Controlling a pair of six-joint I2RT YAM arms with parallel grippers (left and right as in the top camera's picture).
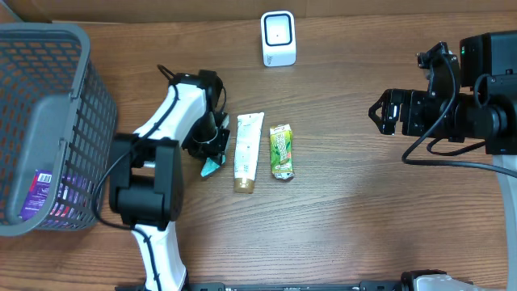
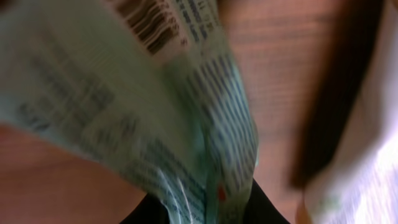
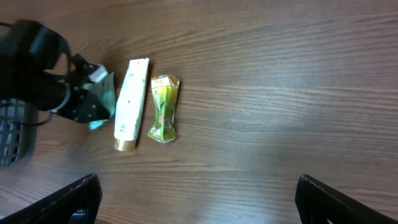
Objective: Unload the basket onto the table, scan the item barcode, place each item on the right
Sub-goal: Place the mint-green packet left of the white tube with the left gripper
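Beside the white tube point(image 1: 248, 151) on the desk point(image 1: 347, 210), the teal packet point(image 1: 212, 166) sits at the tip of the left gripper point(image 1: 215, 152), well apart from the scanner point(image 1: 278, 38) at the far edge, so the scan looks not yet done. The left arm bends down over the packet, and its jaws grip it. The right gripper point(image 1: 378, 113) hovers off to the side, jaws wide and empty.
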